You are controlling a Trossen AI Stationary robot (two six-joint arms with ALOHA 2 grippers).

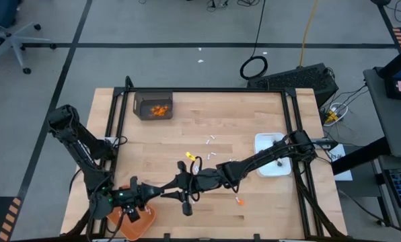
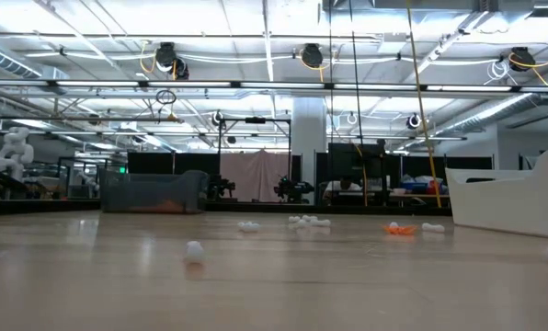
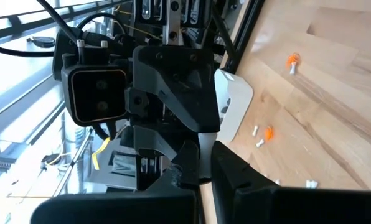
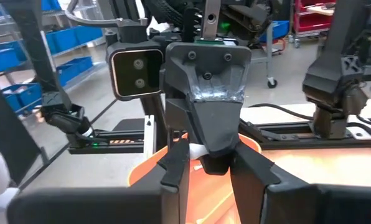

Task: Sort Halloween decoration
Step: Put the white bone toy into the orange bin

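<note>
HANDOVER | left gripper [image 4: 213, 158] clenched on white stick [image 3: 204, 149] | right gripper [image 3: 198, 127] tip to tip with it, appears to pinch the stick's other end | stick's long axis runs gripper to gripper, above orange tray [image 4: 148, 174] on the left arm's side | likely next: right lets go

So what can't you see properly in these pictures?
- High view: anything between the left pincer and the right pincer is hidden by the arms.
- High view: the orange tray is partly under the left arm.
- High view: the orange bits in the gray bin are too small to count.
- Low view: the nearest white piece is blurred; no arm shows.
</note>
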